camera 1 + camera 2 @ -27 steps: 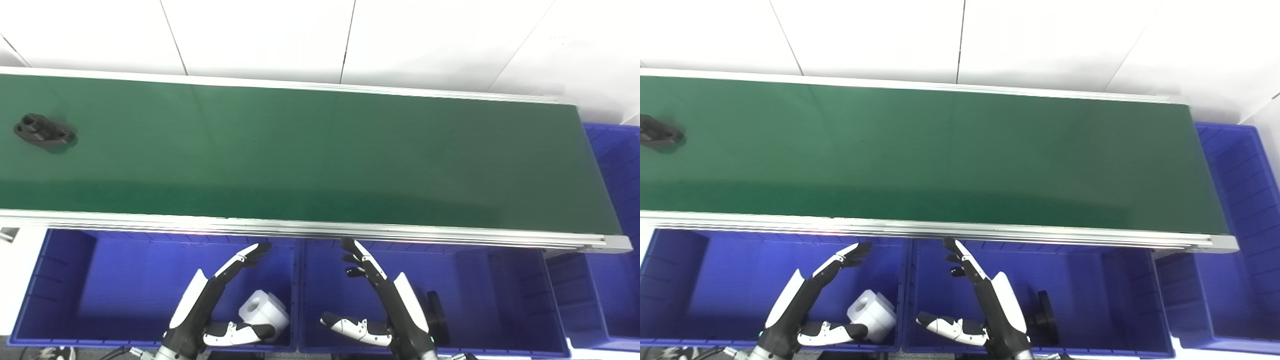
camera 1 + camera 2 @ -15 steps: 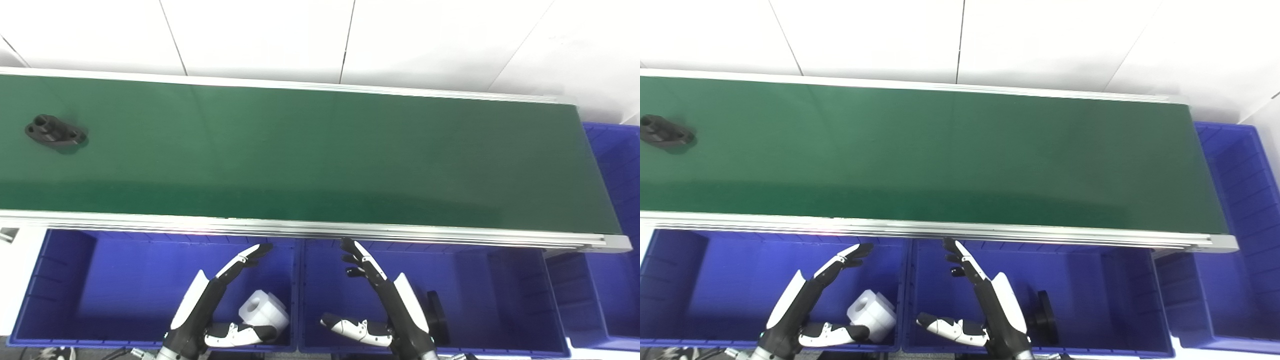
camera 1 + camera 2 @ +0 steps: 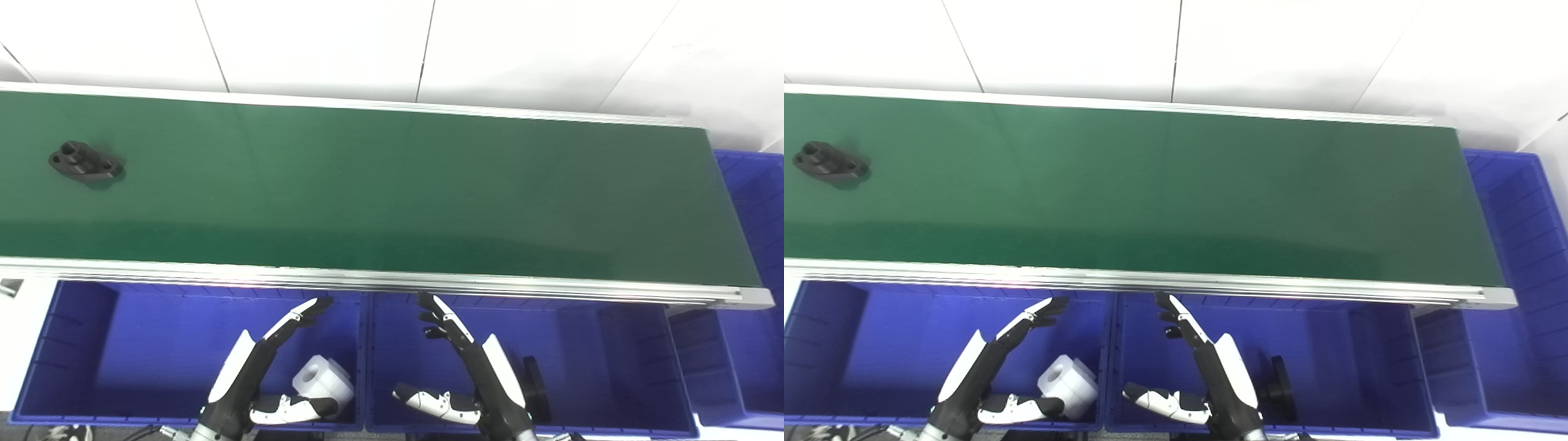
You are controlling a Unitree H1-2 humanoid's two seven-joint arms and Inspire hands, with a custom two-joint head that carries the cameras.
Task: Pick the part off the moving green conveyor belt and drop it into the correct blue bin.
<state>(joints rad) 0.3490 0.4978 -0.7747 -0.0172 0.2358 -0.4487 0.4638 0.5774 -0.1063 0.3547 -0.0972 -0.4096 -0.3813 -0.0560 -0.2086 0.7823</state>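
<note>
A black flat part with holes [image 3: 86, 165] lies on the green conveyor belt [image 3: 392, 190] at the far left; it also shows in the right eye view [image 3: 830, 165]. My left hand [image 3: 263, 367] is open and empty, held above the left blue bin [image 3: 73, 349]. My right hand [image 3: 465, 367] is open and empty above the middle blue bin [image 3: 612, 361]. Both hands are below the belt's near rail, far from the part.
A white cylindrical part [image 3: 323, 381] lies in the left bin beside my left hand. A black disc-shaped part [image 3: 536, 386] stands in the middle bin beside my right hand. A third blue bin [image 3: 753, 245] sits past the belt's right end.
The black part has ridden the belt to the right. Both hands have stayed in place.
</note>
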